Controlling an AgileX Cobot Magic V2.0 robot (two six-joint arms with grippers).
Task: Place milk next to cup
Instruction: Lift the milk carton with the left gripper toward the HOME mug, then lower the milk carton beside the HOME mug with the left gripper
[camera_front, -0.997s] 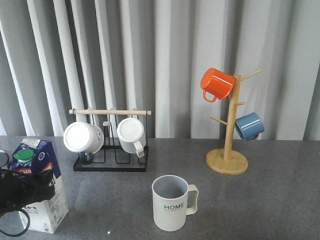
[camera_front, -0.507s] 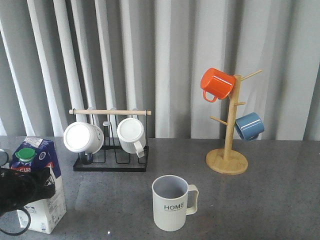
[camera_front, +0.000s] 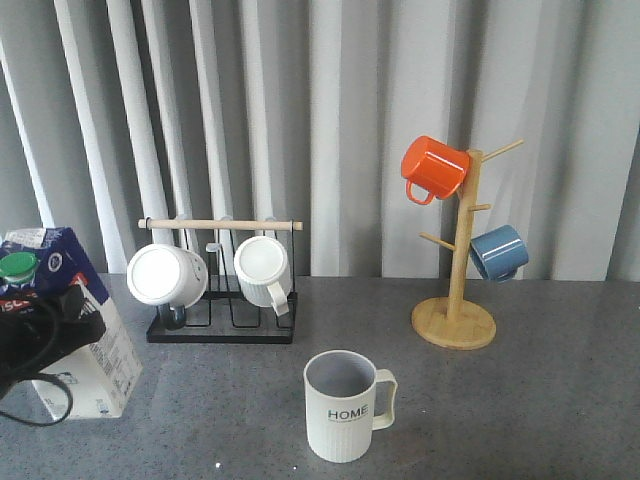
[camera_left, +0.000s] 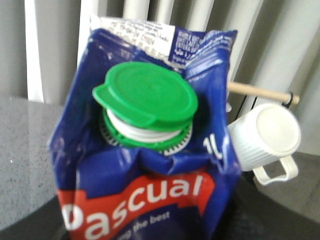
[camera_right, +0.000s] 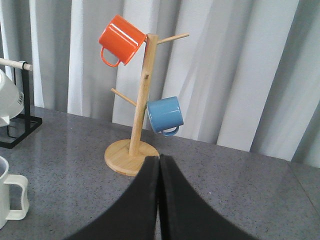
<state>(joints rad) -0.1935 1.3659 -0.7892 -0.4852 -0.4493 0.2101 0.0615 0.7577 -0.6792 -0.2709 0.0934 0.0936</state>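
Observation:
The milk (camera_front: 100, 365), a blue and white carton with a green cap and a red "Pascual" label, is at the far left of the front view, tilted with its top leaning left and its base raised. My left gripper (camera_front: 35, 335) is shut on its upper part. The carton fills the left wrist view (camera_left: 150, 165). The cup (camera_front: 345, 405), a cream ribbed mug marked "HOME", stands upright at the front centre, well to the right of the carton. Its handle shows in the right wrist view (camera_right: 10, 195). My right gripper (camera_right: 159, 162) is shut and empty, out of the front view.
A black wire rack (camera_front: 220, 328) with a wooden rod holds two white mugs (camera_front: 165, 275) behind the carton and the cup. A wooden mug tree (camera_front: 455, 320) at the back right carries an orange mug (camera_front: 433, 167) and a blue mug (camera_front: 498, 252). A curtain hangs behind.
The left gripper has lifted the carton and moved it up and to the left, tilting it. The cup, the rack and the mug tree have not moved.

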